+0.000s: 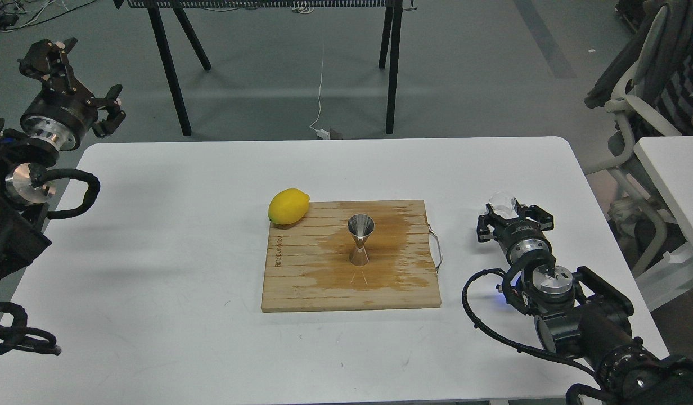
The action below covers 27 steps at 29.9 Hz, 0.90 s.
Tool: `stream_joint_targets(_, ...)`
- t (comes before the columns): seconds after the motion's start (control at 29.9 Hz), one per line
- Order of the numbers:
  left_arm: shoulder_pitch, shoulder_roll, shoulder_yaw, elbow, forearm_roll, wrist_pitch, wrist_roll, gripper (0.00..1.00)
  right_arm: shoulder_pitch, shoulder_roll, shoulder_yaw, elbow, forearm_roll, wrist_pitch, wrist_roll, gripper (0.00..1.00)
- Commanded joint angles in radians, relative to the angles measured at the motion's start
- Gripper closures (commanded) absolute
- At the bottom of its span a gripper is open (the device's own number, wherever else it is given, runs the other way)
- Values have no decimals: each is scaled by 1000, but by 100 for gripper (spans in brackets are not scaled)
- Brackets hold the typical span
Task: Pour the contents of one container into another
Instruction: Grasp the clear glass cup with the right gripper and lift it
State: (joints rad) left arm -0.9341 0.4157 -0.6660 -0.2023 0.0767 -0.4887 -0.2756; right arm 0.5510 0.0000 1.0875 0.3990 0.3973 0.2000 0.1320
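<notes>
at the far left, the left gripper (85,79) is raised off the desk's (155,253) back corner, its fingers spread open and holding nothing, well apart from everything on the desk.

moving right, one lemon (288,206) rests on the back left corner of one wooden board (301,281). the board lies in the middle of the white desk and carries a dark wet stain across its right half, with a thin metal handle (435,247) on its right edge.

one steel jigger (360,239) stands upright near the board's centre, inside the wet patch, apart from the lemon. it looks stiff and light, with a narrow waist and a small foot, so a knock would probably tip it, more so on wet wood. its open mouth is small, so pouring into it calls for a careful aim from just above.

further right, off the board and over the desk, the right gripper (514,222) has its fingers closed around one clear glass cup (503,203), which shows at the tip between them. the cup is likely light, smooth, slippery and fragile; a hold across its side wall, firm but not hard, seems right, leaving the rim free for tipping. whether it holds any liquid i cannot tell.

at the far right edge stand a chair (633,112) and a second white desk (678,180).
</notes>
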Motion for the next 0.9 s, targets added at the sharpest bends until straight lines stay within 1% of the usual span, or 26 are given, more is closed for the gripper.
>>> stream_joint_targets(0.0,0,-2,0,0,0,0,-1,0,-2,0,0,9,0,6,0,69)
stream_joint_targets(0.2,0,-2,-1,0,0,0,-1,0,-3,0,-1,63,0,4,-2,69)
stream_joint_targets(0.33,0,0,0,0,0,0,1,0,-14,0,-32,171,0,-19,-3,69)
stream_joint_targets(0.43,0,0,0,0,0,0,-1,0,-20,-3,-72,265,0,-63,-3,69)
stream_joint_targets(0.64,0,0,-3,0,0,0,-1,0,-46,-32,-99,449,-3,-120,-2,68)
stream_joint_targets(0.87,0,2,-3,0,0,0,-8,0,-43,-110,-192,625,-8,-181,1,68)
